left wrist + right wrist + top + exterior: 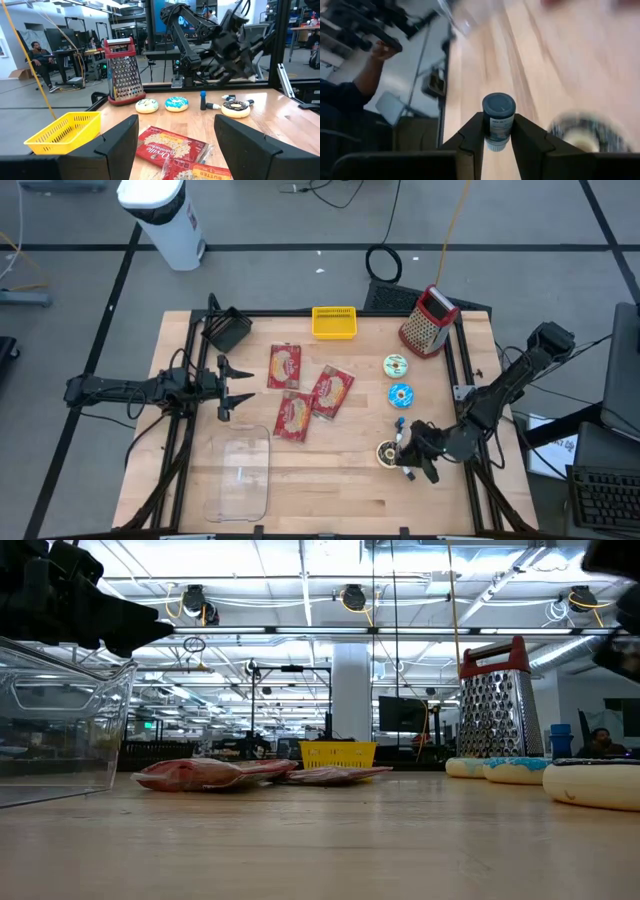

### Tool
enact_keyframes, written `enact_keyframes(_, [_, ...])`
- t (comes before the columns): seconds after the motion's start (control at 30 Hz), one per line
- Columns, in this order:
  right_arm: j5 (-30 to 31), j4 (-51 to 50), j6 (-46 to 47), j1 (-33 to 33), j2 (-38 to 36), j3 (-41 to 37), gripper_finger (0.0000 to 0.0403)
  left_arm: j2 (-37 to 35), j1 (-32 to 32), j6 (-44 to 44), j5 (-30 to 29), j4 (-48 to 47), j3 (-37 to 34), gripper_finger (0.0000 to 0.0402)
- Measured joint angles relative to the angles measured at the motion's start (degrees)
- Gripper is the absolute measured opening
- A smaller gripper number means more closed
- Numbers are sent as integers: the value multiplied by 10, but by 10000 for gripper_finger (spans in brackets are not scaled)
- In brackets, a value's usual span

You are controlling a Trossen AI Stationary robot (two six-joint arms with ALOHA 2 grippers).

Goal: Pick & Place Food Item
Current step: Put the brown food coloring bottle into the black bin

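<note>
A: What's on the counter [330, 480]?

B: A clear tub [240, 475] near the left edge, three red packets [305, 392] mid-counter, then three donuts: two [397, 380] near the grater [428, 320], a dark one [387, 453] beside the right pincer [408, 452].

A: The pincers?

B: The left pincer [228, 388] hangs open beside the packets. The right one is clamped on a small blue-capped bottle [497, 120], well above the counter next to the dark donut.

A: How to do it well?

B: Keep the bottle upright, lift clear of the donut, and carry low and slow, I'd judge.
</note>
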Motion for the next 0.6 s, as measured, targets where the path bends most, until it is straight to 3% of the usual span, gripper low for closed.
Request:
enact_keyframes(0.3, [13,142,-259,-85,1,0,73,0,0,0,0,36,0,257])
enact_keyframes(0.47, [13,207,-346,-154,16,1,74,0,0,-66,7,92,0,257])
enact_keyframes(0.6, [10,246,-392,-219,36,1,74,0,0,-65,10,104,0,257])
